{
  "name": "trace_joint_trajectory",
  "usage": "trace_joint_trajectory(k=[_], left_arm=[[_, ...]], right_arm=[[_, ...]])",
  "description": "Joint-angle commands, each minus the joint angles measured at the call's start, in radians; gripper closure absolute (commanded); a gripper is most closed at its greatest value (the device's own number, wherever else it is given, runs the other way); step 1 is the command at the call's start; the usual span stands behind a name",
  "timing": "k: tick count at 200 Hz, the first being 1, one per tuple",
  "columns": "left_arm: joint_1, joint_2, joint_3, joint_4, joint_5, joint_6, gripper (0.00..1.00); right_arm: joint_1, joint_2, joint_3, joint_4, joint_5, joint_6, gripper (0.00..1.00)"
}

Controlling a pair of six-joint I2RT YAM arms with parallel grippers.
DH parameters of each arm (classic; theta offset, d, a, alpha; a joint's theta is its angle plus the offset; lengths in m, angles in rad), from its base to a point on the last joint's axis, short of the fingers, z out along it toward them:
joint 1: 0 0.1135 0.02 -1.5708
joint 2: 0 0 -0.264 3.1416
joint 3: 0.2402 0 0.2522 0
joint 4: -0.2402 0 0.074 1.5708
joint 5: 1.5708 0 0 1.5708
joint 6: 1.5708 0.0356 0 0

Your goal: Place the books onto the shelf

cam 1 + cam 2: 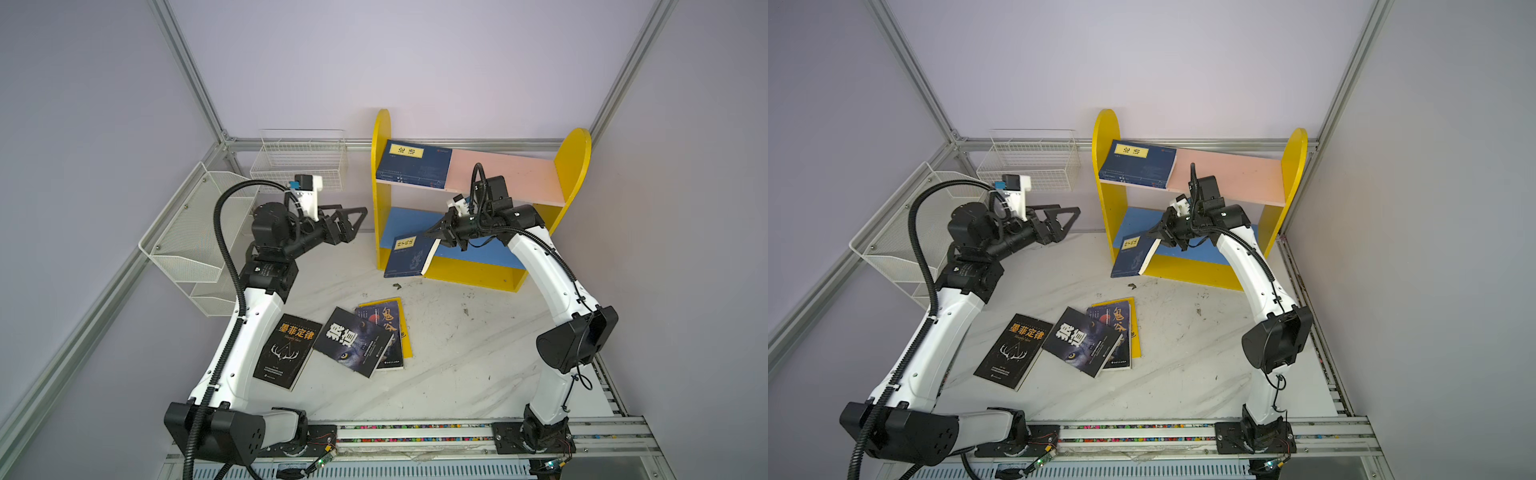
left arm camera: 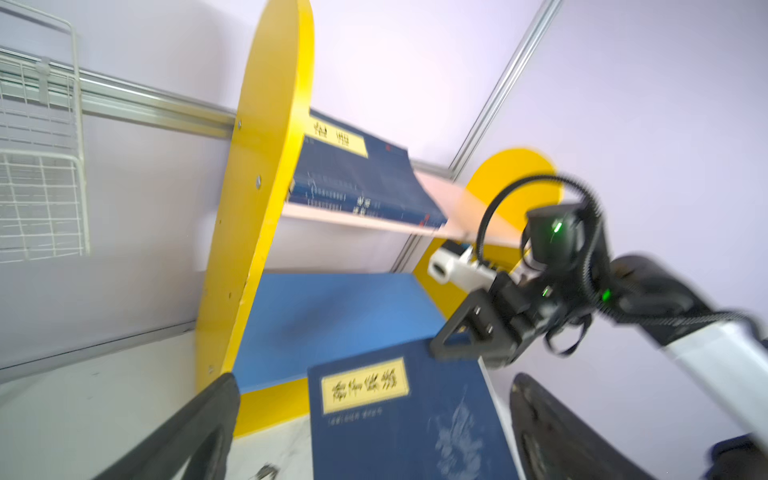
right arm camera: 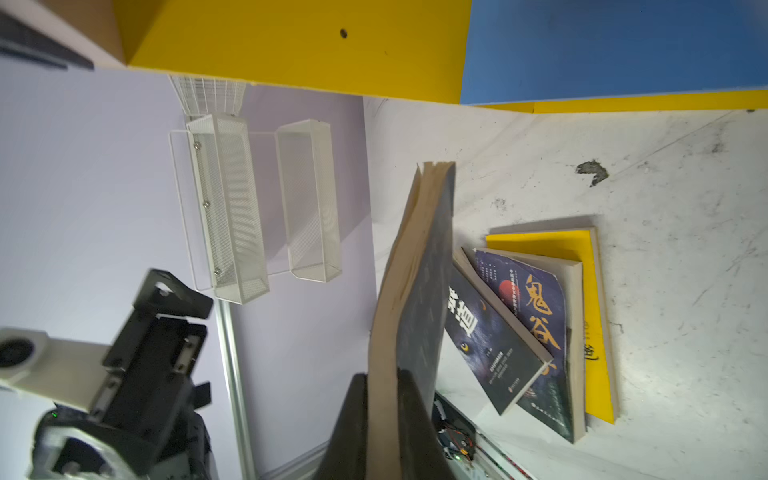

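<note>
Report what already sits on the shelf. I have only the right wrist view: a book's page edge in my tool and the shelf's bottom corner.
Observer: One navy book with a yellow label lies flat at the left end of the pink upper board.
Operator: Describe the book I hold.
Observer: The held book is navy with a yellow label too, tilted at the front left corner of the shelf.
Operator: Count the books on the table.
Observer: Four; a black antler-cover book lies beside your pile of three, hidden from you by the held book.
</note>
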Motion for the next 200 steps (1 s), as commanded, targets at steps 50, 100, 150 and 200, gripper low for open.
trace_joint_trajectory(k=[50,100,150,200], left_arm=[[0.116,0.116,0.105,0.466,0.173,-0.524,0.0],[0.092,0.135,0.172,0.44,0.125,-0.546,0.0],[-0.013,0.232,0.285,0.49,0.12,-0.612,0.05],[-0.039,0.318,0.347,0.582,0.11,-0.688,0.35]], right_arm=[[0.009,-0.153,0.119,0.561,-0.186,0.061,0.96],[0.002,-0.018,0.187,1.0,-0.142,0.216,0.95],[-0.005,0.153,0.335,1.215,-0.197,0.414,0.95],[-0.008,0.163,0.339,1.283,-0.204,0.466,0.95]])
